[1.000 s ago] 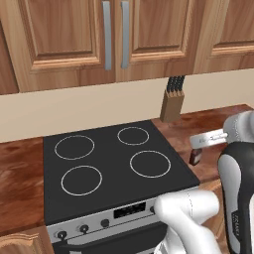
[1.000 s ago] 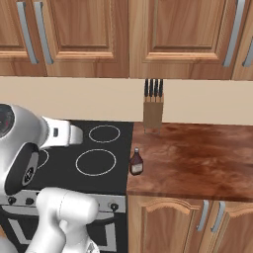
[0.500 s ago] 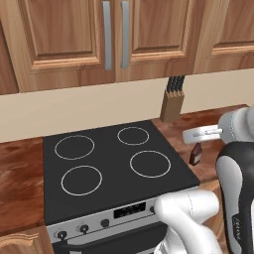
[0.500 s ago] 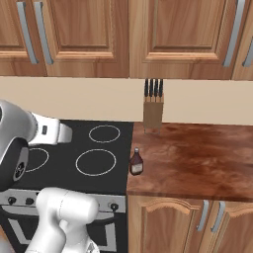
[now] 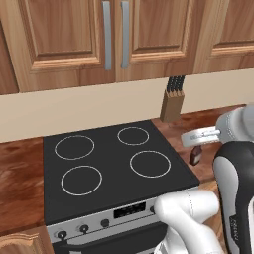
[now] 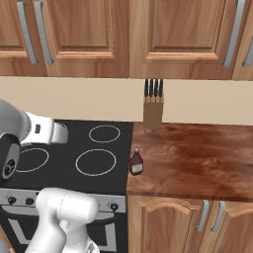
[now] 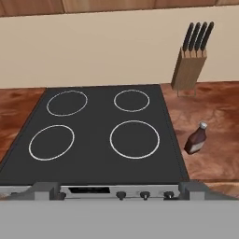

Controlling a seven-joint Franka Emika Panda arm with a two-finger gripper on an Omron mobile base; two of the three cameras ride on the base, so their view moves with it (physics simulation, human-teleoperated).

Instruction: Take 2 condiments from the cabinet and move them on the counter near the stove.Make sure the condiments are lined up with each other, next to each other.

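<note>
Right of centre in the hand view, the dark brown sauce bottle [image 7: 196,139] is already standing on the counter [image 7: 217,121] just beside the stove [image 7: 100,135]. Half the job is remaining (the red one is nowhere here), and the gripper is carrying nothing, jaws spread.

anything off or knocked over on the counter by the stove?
Nothing stands out. The dark brown sauce bottle stands upright on the counter just right of the stove, cap on, no spill. The knife block sits upright against the back wall.
</note>
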